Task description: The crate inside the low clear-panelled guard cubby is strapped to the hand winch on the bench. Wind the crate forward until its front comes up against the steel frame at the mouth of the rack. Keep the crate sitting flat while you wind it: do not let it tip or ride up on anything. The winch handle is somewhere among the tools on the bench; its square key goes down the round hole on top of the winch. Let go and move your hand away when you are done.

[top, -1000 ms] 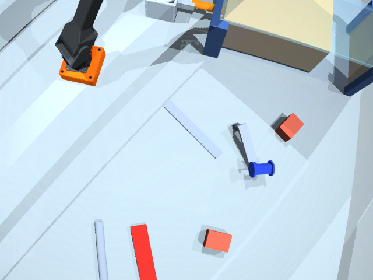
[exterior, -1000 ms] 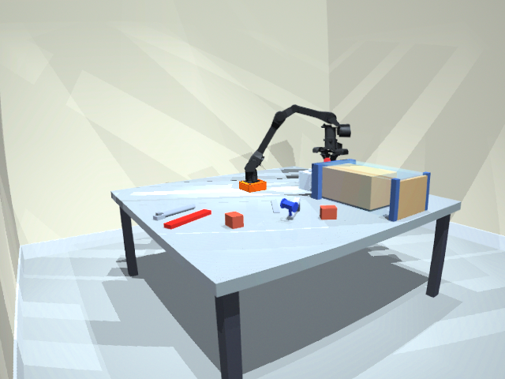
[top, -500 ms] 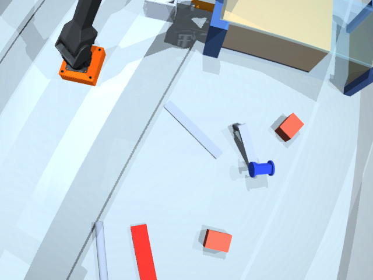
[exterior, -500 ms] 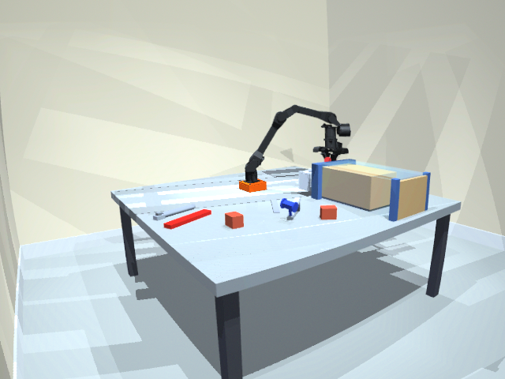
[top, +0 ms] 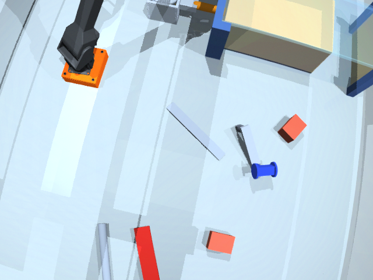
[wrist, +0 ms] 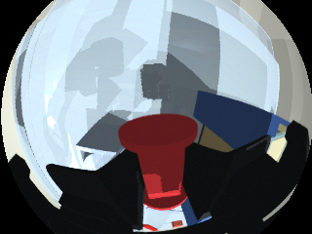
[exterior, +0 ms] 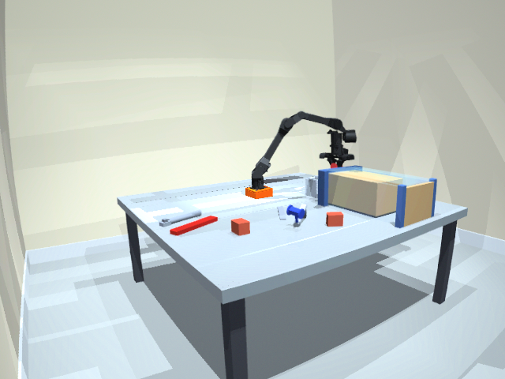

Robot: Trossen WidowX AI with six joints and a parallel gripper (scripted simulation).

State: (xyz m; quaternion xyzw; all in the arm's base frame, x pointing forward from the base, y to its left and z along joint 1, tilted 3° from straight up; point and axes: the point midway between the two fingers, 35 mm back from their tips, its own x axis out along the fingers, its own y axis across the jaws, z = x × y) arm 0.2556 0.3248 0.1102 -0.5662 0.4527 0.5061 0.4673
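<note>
The crate [top: 271, 55] [exterior: 354, 193] is being seen lying flat on the tabletop [top: 168, 186] [exterior: 252, 260], inside the clear-panelled cubby [top: 359, 83] [exterior: 401, 205]. Its winch-side end is being shown close to the blue frame [top: 216, 38] [exterior: 319, 187] [wrist: 229, 107]; whether they are touching cannot be told. Beyond the frame, the winch [top: 162, 13] [exterior: 311, 187] [wrist: 99, 157] is being partly cropped in the top view, with an orange strap [top: 206, 6] showing between them. Near that end, above the tabletop, a red knob [exterior: 334, 165] [wrist: 158, 132] is being gripped by the tool [exterior: 334, 163] [wrist: 156, 139], whose fingers are being held partly closed around it. What lies below the knob is being hidden. Farther out, a blue-knobbed crank [top: 264, 170] [exterior: 295, 212] is being flanked by a grey bar [top: 196, 130] [exterior: 282, 212] and a red block [top: 292, 128] [exterior: 334, 219]. Well apart, a second block [top: 220, 241] [exterior: 241, 226], a red bar [top: 146, 253] [exterior: 193, 225] and a wrench [top: 104, 253] [exterior: 181, 218] are being supported by the tabletop.
</note>
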